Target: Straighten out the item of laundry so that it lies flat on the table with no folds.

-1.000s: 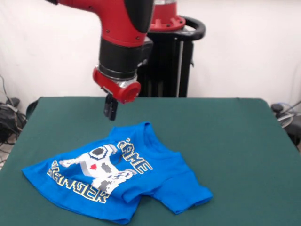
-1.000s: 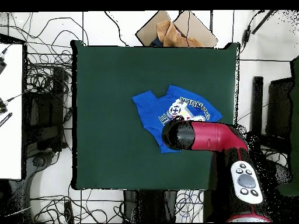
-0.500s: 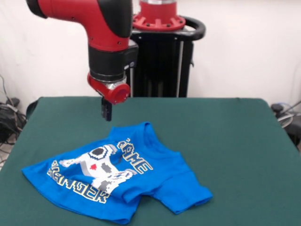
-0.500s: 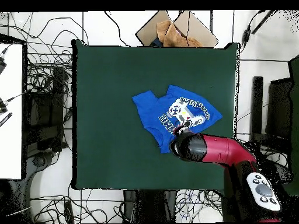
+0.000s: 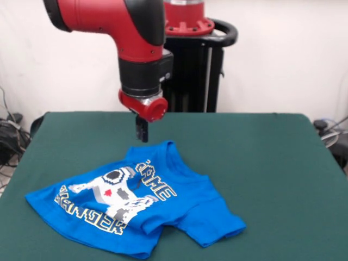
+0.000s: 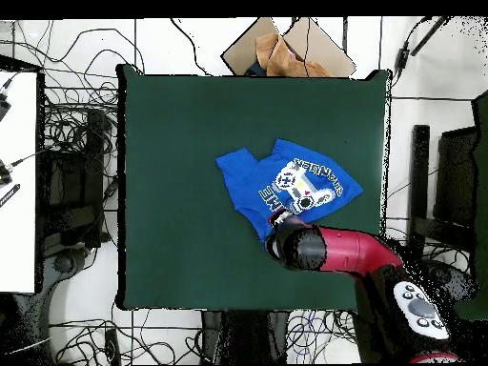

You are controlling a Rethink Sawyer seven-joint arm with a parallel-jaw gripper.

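Tool (image 5: 142, 132) above shirt's far edge, state unclear, blue T-shirt (image 5: 136, 204) rumpled, sleeve folded, green table (image 5: 261, 163)

Dark green table (image 5: 261, 157), rumpled blue T-shirt (image 5: 136, 201) lying on it, one sleeve seemingly folded

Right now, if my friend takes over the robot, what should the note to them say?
Gripper: hangs above the far edge of the blue T-shirt, holding nothing; can't tell if it is open or shut.
T-shirt: print side up on the green table, towards the side of it, not centred.
Done: most of the front lies spread out.
Left: one sleeve is bunched; smooth it flat.
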